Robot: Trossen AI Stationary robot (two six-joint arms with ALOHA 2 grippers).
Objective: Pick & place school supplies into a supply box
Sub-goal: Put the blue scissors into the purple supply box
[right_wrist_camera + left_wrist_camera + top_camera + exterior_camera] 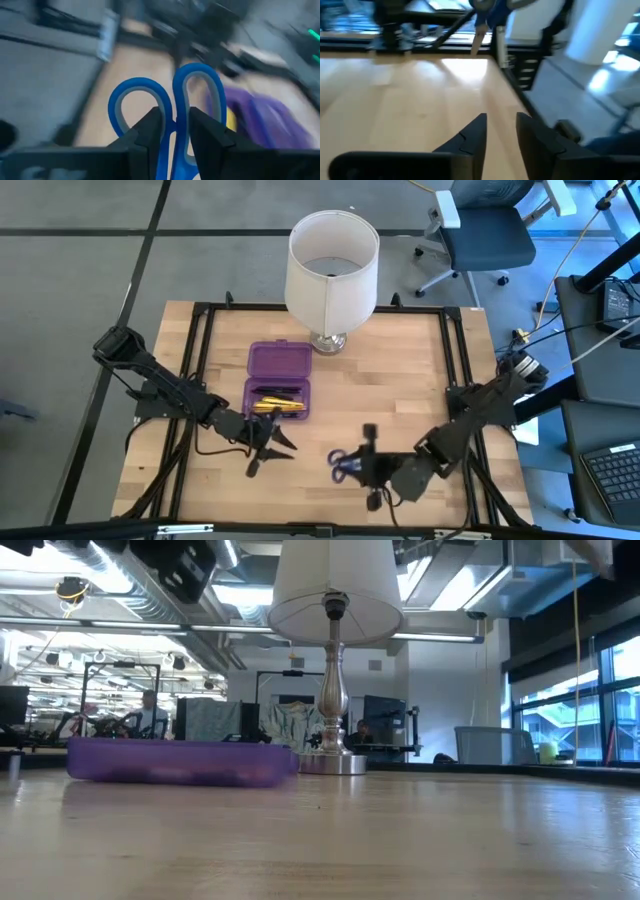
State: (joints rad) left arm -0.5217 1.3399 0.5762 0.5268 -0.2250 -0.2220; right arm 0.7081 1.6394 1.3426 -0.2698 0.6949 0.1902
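The supply box point(278, 381) lies open near the table's middle, lid toward the far edge. Yellow pencils point(277, 404) lie in its tray. In the low view it shows as a flat purple slab point(180, 762). My right gripper point(352, 466) is near the table's near edge, right of the box, shut on the blue-handled scissors point(339, 464). My left gripper point(272, 450) hovers open just on the near side of the box. Its two fingers point(470, 137) stand apart over bare wood and hold nothing. Beyond them, the left wrist view shows the scissors point(491, 14) in the other arm. My right gripper pinches the scissors between its two fingers at the neck where the two handle loops meet point(175, 122). The blue loops point(197, 85) stick out past the fingertips. The fingers come from the table's right side and point left. The scissors are lifted clear of the table.
A white-shaded lamp point(332, 268) on a metal base point(333, 762) stands just beyond the box at the far edge. A black frame rail point(200, 360) runs around the tabletop. Bare wood lies between the two grippers and right of the box.
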